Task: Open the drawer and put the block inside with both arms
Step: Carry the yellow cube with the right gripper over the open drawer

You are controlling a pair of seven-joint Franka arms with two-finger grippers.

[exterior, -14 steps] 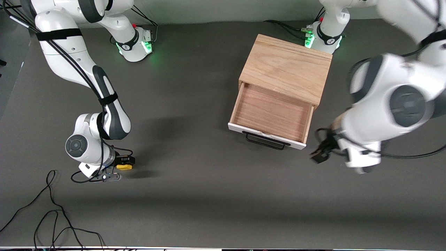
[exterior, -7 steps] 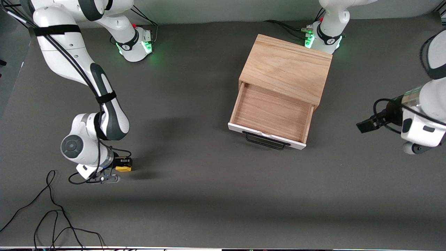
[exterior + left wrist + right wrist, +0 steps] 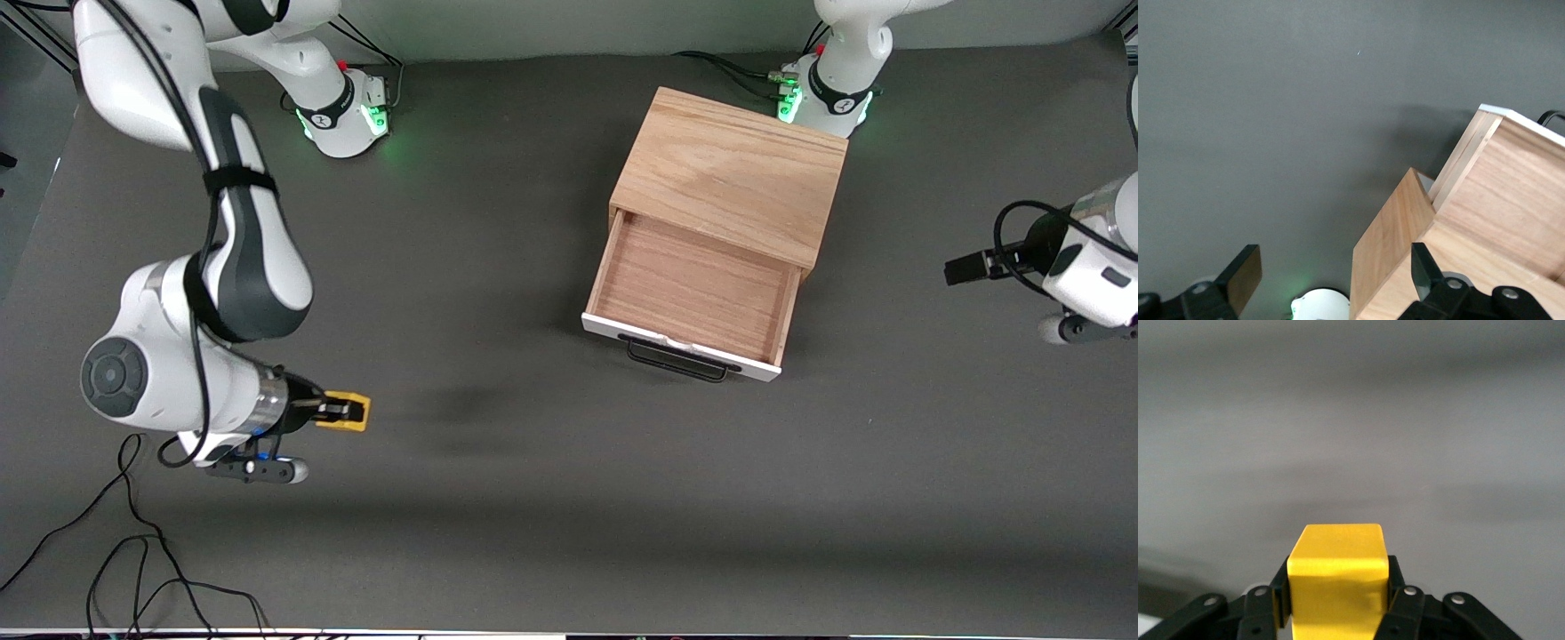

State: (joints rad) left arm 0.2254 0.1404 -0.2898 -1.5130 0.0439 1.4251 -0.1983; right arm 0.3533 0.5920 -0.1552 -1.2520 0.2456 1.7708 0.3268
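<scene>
So the right gripper (image 3: 351, 412) has the block (image 3: 345, 412) pinched between its jaws, and it's up off the dark grey worktop (image 3: 498, 498), hanging over the bare stretch toward the right arm's end. In the right wrist view you get a nice close look: the yellow cube (image 3: 1337, 577) sits square between the two black fingers (image 3: 1398, 597), jaws clamped tight on both its sides, with nothing but blurry grey surface under it. You can see a soft shadow on the worktop below the cube in the front view, so it's clearly airborne and not resting on anything. The drawer (image 3: 693, 289) is pulled well out of the light-wood cabinet (image 3: 733, 173), white front and black bar handle (image 3: 677, 360) facing the front camera, and the wood floor inside has nothing on it. The cabinet sits toward the left arm's end, right in front of that arm's base (image 3: 822, 93). The left gripper (image 3: 965, 267) is parked in the air off to the side of the cabinet, out at the left arm's end of the worktop, well apart from the drawer. Its wrist view shows the two finger pads (image 3: 1245, 277) spread wide with nothing between them, looking down at the cabinet's corner and the side of the open drawer. A few loose black cables (image 3: 133, 551) are lying on the worktop under the right arm.
</scene>
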